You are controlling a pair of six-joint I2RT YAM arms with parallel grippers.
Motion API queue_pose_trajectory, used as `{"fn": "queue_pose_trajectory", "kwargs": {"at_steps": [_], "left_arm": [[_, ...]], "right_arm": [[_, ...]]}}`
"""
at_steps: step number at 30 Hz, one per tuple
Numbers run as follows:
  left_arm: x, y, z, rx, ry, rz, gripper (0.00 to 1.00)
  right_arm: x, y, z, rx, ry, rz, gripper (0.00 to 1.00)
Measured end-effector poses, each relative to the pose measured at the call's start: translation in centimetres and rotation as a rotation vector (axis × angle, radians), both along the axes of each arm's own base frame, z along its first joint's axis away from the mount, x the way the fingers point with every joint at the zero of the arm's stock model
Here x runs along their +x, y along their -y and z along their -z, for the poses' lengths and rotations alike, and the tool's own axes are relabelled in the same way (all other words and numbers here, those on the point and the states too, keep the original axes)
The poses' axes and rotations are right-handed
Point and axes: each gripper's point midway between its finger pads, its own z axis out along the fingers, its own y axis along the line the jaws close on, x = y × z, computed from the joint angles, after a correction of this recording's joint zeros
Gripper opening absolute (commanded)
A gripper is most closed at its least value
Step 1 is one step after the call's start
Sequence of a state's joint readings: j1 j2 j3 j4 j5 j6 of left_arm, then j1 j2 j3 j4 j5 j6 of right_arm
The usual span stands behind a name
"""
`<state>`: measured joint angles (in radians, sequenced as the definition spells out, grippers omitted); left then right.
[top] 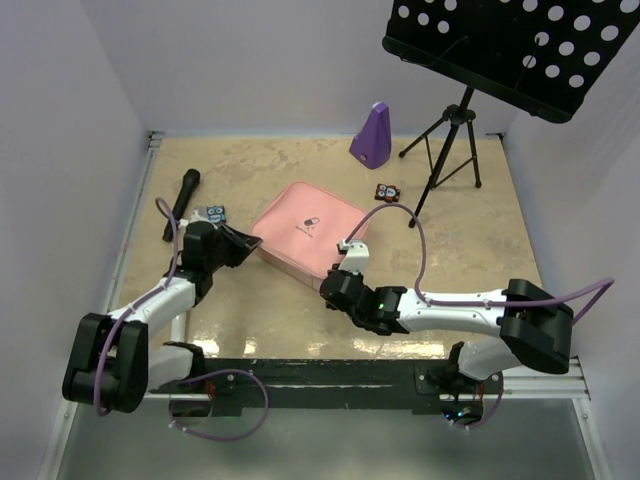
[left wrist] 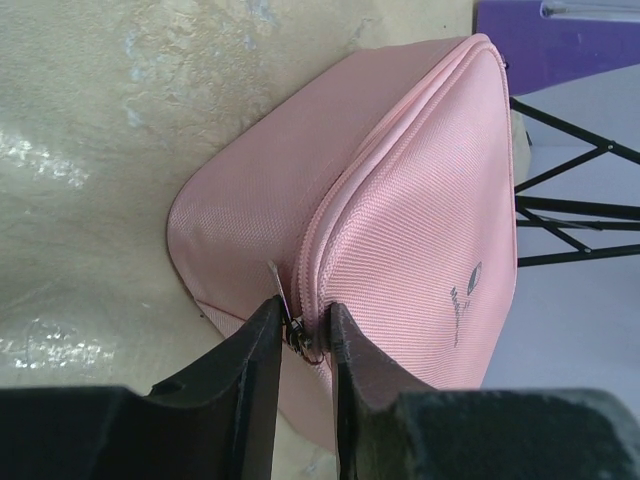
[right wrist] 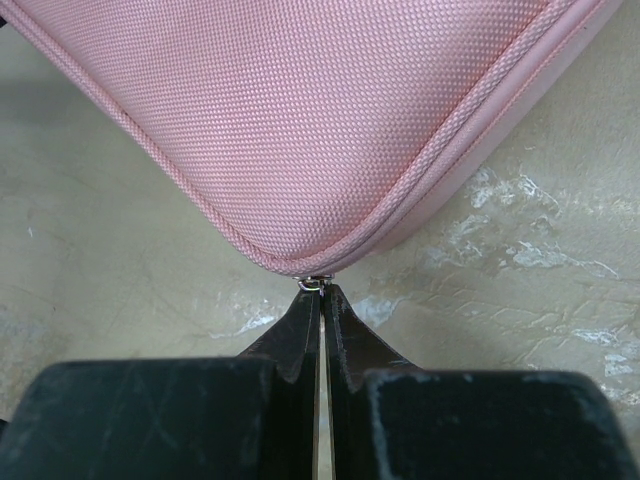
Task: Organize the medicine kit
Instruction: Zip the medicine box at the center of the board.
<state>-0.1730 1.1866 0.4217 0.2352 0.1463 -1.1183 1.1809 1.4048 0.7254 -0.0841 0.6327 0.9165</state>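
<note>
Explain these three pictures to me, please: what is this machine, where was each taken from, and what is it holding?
This is a robot: two arms bolted at the near edge of a table, each ending in a two-finger pincer called a gripper. The wide picture looks down from above and behind. The other two come from cameras on the wrists, so the dark shapes at the bottom are each arm's own fingers. On the table lies a closed pink medicine kit, with a purple metronome-shaped object, a black music stand, a black stick-like item and two small packets around it. The left gripper is closed around a zip pull at one corner of the kit; the right gripper is pinched shut on a small metal zip tab at another corner.
</note>
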Motion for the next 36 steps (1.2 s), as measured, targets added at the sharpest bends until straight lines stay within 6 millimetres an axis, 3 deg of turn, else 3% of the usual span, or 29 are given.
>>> {"fn": "queue_pose_trajectory", "kwargs": {"at_steps": [27,31,33,36], "left_arm": [[6.0,2.6,-0.2,-0.036,-0.035,0.177,0.02],[6.1,2.1,-0.3,-0.031,-0.051,0.182,0.46],[6.9,1.0,-0.6,-0.004,-0.035,0.16,0.59],[9.0,-2.5,-2.1,0.048,0.023,0.048,0.73]], "right_arm": [[-0.6,0.3,-0.7,0.095,-0.039,0.033,0.0],[-0.6,0.0,-0.8,0.114,-0.044,0.031,0.0],[-0.7,0.2,-0.7,0.105,-0.048,0.031,0.0],[-1.0,0.9,0.0,0.065,-0.062,0.032,0.0]]}}
